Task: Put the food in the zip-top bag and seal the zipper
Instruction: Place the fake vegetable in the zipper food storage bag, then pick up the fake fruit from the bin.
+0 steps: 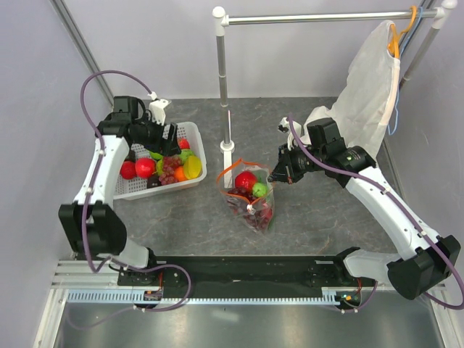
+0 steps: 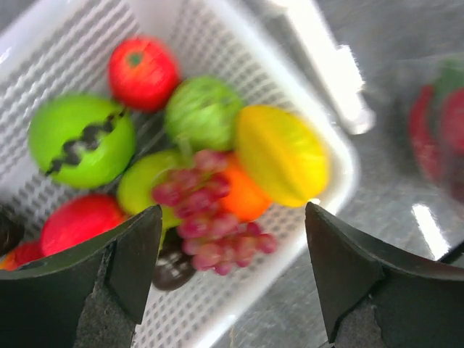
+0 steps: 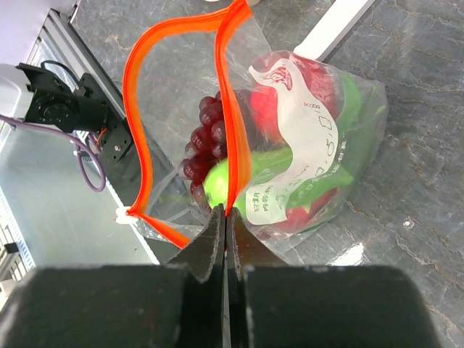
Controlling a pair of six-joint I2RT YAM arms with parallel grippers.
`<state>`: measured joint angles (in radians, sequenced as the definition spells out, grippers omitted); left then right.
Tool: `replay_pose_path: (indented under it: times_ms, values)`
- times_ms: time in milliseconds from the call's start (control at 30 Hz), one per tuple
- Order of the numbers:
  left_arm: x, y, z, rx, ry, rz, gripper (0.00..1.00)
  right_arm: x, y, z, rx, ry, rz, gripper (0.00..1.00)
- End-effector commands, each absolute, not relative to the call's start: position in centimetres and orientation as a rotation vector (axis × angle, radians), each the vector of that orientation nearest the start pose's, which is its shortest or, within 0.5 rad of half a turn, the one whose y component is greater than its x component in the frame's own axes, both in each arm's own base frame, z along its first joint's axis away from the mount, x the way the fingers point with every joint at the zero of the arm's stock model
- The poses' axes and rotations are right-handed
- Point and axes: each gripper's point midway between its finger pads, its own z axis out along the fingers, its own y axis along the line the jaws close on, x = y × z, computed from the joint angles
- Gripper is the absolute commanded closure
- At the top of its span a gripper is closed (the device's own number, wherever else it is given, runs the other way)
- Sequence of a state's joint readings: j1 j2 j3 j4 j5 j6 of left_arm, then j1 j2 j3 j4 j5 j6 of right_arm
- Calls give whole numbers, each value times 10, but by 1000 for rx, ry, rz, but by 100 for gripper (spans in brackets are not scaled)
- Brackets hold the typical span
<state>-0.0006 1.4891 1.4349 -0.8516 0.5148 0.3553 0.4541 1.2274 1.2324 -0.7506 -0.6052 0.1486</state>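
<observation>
The clear zip-top bag (image 1: 252, 197) stands open in the middle of the table, holding a red apple, a green piece and purple grapes (image 3: 205, 148). Its orange-red zipper strip (image 3: 230, 123) gapes wide, with the white slider (image 3: 123, 215) at one end. My right gripper (image 3: 226, 212) is shut on the near zipper edge and holds the mouth up; it also shows in the top view (image 1: 278, 176). My left gripper (image 2: 232, 225) is open and empty above the white basket (image 1: 190, 138), over a bunch of purple grapes (image 2: 206, 210), a yellow piece (image 2: 281, 154), green pieces and red apples (image 2: 142, 71).
A metal stand with a white base (image 1: 228, 148) rises just behind the bag. A white garment cover (image 1: 370, 87) hangs on an orange hanger at the back right, behind my right arm. Grey walls close in both sides.
</observation>
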Motion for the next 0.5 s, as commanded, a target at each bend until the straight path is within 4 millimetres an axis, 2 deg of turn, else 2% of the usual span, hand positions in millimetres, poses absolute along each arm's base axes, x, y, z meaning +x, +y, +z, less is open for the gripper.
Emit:
replay_pose_path:
  times_ms: [0,167,300,467]
  values:
    - [377,-20,190,512,2409,-353,16,226,230,263,-722,2195,1012,100]
    - [384,35,153,452,2522,-235,19,226,229,263,-725,2196,1004,100]
    - [381,55,143,532,2529,-208,17,226,229,261,-724,2206,1004,100]
    - [393,62,152,507,2498,-227,17,227,230,257,-721,2218,1010,100]
